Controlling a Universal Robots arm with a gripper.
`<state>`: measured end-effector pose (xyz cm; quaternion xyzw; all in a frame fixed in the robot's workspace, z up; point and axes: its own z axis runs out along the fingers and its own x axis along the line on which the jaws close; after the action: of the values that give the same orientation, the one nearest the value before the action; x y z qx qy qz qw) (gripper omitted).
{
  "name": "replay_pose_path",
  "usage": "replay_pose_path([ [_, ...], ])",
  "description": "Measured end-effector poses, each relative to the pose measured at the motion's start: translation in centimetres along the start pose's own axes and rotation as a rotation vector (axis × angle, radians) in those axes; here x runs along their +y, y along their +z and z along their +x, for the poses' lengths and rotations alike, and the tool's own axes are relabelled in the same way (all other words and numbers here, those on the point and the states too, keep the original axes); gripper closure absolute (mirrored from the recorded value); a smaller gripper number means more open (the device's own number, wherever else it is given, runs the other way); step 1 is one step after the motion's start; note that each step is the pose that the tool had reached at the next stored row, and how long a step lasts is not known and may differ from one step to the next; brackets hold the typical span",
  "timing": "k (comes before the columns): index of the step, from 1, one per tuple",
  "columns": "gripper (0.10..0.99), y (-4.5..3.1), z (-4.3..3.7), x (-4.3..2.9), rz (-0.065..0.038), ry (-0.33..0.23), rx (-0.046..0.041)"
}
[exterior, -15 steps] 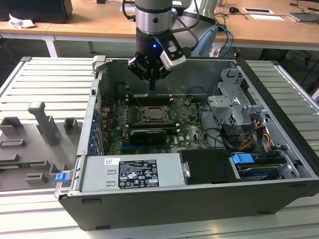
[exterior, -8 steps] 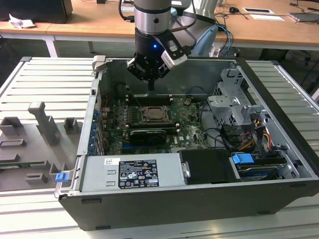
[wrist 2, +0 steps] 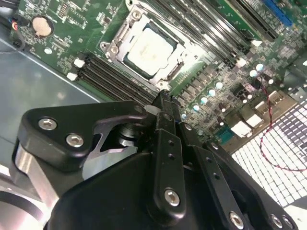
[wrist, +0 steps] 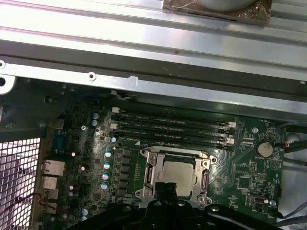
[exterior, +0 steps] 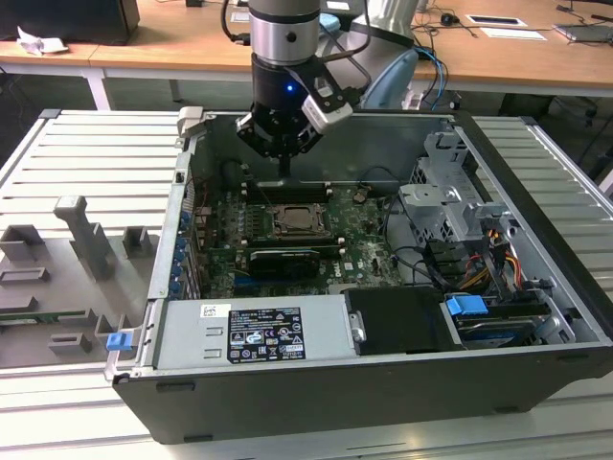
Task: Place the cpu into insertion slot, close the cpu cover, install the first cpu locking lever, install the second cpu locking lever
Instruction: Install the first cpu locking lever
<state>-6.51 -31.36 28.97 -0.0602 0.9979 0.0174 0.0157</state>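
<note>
One gripper, and its fingers were pressed together with nothing between them: a single black blade in the second wrist view

Tips hung in free air over the circuit board, touching nothing as far as I could see. In the second wrist view they sat above the memory slots just beside the socket

Key relation: the insertion slot lay below my tips and a little toward the near side of the exterior view, so close to plumb but not dead over it. In the first wrist view the tips overlapped the socket's near edge

The cpu was already seated in the slot, pale top up and flat. Being square, it had no long axis; its edges ran parallel to the memory slots

The cpu cover appeared to be lying flat around the chip, the chip showing through its opening. My read was cover down. I couldn't tell whether either locking lever was latched

Arm pose: wrist vertical, tool pointing straight down into the open case, entering from the far side of the exterior view. My judgement: chip placed, work had shifted to cover and levers
</note>
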Motion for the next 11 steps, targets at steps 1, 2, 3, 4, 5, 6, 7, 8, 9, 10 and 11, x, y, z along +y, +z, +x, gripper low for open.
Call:
replay_pose_path([
  [1,0.980,-0.01,0.32,0.04,0.000,0.001,0.0000],
  [2,0.980,0.00,0.53,0.07,0.000,0.001,-0.0001],
  [3,0.980,0.00,0.66,0.08,0.000,0.001,0.0000],
  [4,0.980,0.00,0.95,0.12,0.000,0.002,0.0000],
  [5,0.980,0.01,1.03,0.13,0.000,0.002,-0.0001],
  [6,0.980,0.00,1.04,0.13,0.000,0.003,0.0000],
  [7,0.980,0.00,1.04,0.13,0.000,0.005,0.0000],
  [8,0.980,0.00,1.04,0.13,0.000,0.010,-0.0002],
  [9,0.980,0.00,1.05,0.13,0.000,0.011,-0.0002],
  [10,0.980,0.02,1.37,0.16,0.000,0.011,-0.0003],
  [11,0.980,0.06,1.86,0.22,0.001,0.011,-0.0002],
])
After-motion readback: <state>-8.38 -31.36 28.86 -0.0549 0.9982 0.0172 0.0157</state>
